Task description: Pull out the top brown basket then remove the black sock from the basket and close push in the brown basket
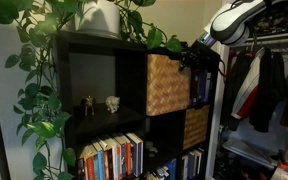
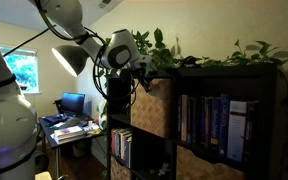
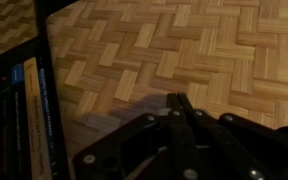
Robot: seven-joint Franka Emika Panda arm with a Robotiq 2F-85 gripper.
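Observation:
The top brown basket (image 1: 167,85) is light tan woven wicker in the upper middle cubby of a black shelf, and it also shows in the other exterior view (image 2: 152,105). Its checkered face fills the wrist view (image 3: 184,45). My gripper (image 3: 176,98) is shut, with both fingers pressed together and nothing between them. Its tips are at the basket's front face, near the upper edge in both exterior views (image 1: 189,60) (image 2: 139,75). I cannot tell if they touch it. No black sock is in view, and the basket's inside is hidden.
A darker woven basket (image 1: 195,127) fills the cubby below and to the right. Books (image 1: 112,157) fill the lower shelves. Two small figurines (image 1: 100,103) stand in the upper left cubby. A leafy plant (image 1: 44,60) trails over the shelf top. Clothes (image 1: 269,85) hang beside the shelf, and a desk (image 2: 69,128) stands behind.

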